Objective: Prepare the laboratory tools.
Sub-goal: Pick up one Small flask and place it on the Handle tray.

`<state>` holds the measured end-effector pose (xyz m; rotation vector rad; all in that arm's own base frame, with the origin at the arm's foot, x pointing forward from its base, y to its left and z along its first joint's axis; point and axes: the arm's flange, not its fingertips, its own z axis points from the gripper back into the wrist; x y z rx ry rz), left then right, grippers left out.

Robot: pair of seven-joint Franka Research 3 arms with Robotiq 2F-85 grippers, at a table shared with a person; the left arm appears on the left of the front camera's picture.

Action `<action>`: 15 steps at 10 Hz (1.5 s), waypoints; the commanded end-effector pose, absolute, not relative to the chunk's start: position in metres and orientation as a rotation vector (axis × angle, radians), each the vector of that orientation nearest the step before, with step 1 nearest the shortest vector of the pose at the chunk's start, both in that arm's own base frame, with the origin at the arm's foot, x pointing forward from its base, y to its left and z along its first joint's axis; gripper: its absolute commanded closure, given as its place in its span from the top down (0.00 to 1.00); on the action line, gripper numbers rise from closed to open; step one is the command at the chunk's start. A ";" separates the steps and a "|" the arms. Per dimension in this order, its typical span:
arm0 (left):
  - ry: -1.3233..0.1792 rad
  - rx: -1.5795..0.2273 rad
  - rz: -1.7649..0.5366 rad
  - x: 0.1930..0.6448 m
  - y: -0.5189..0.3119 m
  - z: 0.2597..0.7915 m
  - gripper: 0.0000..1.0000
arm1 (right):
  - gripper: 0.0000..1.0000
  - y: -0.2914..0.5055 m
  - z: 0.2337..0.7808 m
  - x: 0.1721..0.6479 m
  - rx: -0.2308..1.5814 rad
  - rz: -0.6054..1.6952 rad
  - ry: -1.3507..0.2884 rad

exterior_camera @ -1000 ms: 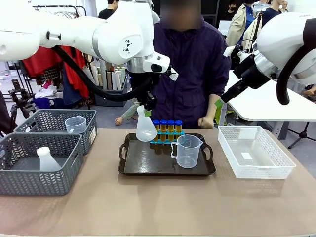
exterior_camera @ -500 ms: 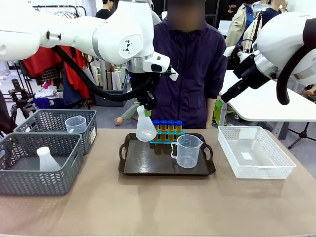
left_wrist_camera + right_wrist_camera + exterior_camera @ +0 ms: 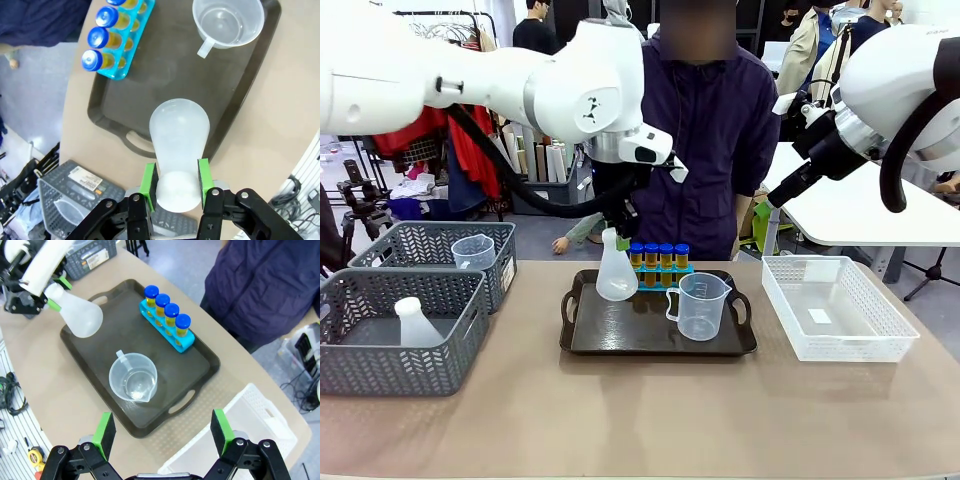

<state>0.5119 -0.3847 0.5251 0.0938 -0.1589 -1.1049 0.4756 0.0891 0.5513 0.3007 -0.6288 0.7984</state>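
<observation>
My left gripper [image 3: 176, 175] is shut on the neck of a whitish translucent conical flask [image 3: 617, 272], holding it upright low over the back left of the dark tray [image 3: 630, 335]. I cannot tell whether it touches the tray. The flask [image 3: 179, 127] hangs near the tray's [image 3: 150, 75] handle. Several yellow-filled tubes with blue caps [image 3: 658, 258] stand in a blue rack at the tray's back. A clear measuring beaker [image 3: 700, 305] stands at the tray's right. My right gripper [image 3: 162, 432] is open and high above the back of the white basket, looking down on the flask [image 3: 80, 315], tubes [image 3: 167, 315] and beaker [image 3: 133, 377].
Two grey mesh baskets [image 3: 380, 355] stand at the left, one with another flask [image 3: 415, 322], one with another beaker [image 3: 472, 250]. A white lattice basket [image 3: 835, 305] sits at the right. A person in a dark jacket [image 3: 695, 130] stands behind the table.
My left arm has lowered the flask toward the tray and shifted slightly right. The right arm has not moved.
</observation>
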 end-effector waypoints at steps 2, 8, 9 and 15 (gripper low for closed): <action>-0.106 0.122 -1.170 0.524 -0.404 0.510 0.00 | 1.00 0.088 0.551 0.476 0.310 0.796 -0.631; -0.042 0.118 -1.211 0.532 -0.424 0.467 0.00 | 1.00 0.088 0.551 0.476 0.310 0.796 -0.631; -0.034 0.105 -1.212 0.534 -0.426 0.459 0.00 | 1.00 0.088 0.551 0.476 0.310 0.796 -0.631; -0.034 0.113 -1.209 0.546 -0.422 0.438 0.00 | 1.00 0.088 0.551 0.476 0.310 0.796 -0.631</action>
